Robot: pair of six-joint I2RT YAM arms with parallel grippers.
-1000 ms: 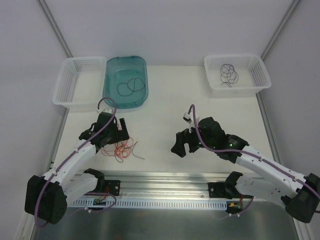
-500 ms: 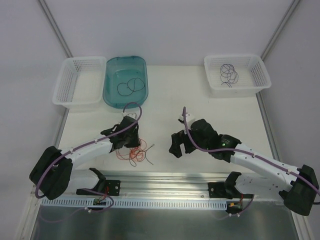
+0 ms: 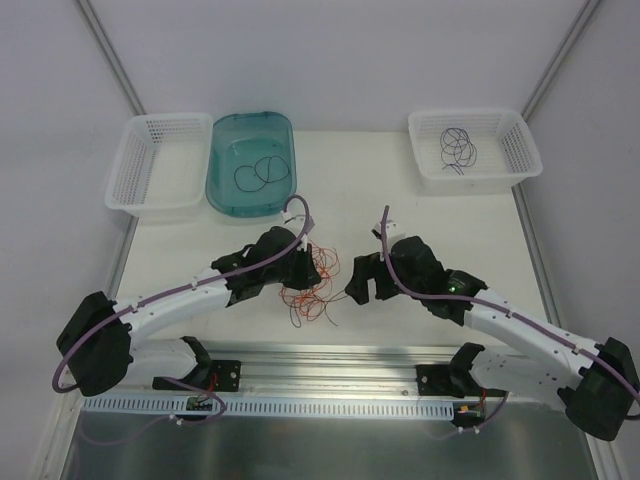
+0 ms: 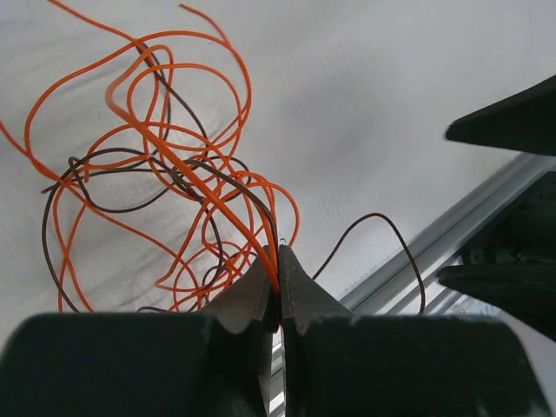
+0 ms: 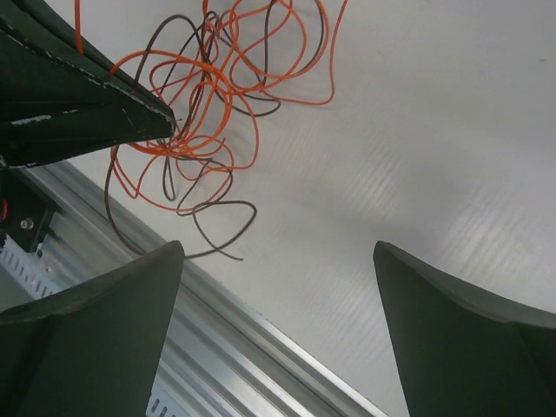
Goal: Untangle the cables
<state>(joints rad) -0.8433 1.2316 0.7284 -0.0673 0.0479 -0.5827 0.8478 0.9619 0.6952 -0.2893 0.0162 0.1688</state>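
A tangle of thin orange and dark brown cables (image 3: 312, 285) hangs and lies on the white table between my two arms, close to the front rail. My left gripper (image 4: 279, 261) is shut on an orange strand of it, and the loops (image 4: 174, 174) spread out beyond the tips. In the top view my left gripper (image 3: 303, 268) sits at the tangle's left side. My right gripper (image 5: 278, 248) is open and empty, just right of the tangle (image 5: 208, 113). One black cable (image 3: 258, 172) lies in the teal tub, a dark purple one (image 3: 458, 148) in the right basket.
The teal tub (image 3: 235, 140) stands at the back left beside a white basket (image 3: 150, 170). Another white basket (image 3: 500, 165) stands at the back right. An aluminium rail (image 3: 330, 358) runs along the table's near edge, right below the tangle.
My left gripper shut on the orange cable and carried the tangle to the right, toward the table's middle. My right gripper stayed open and shifted only slightly.
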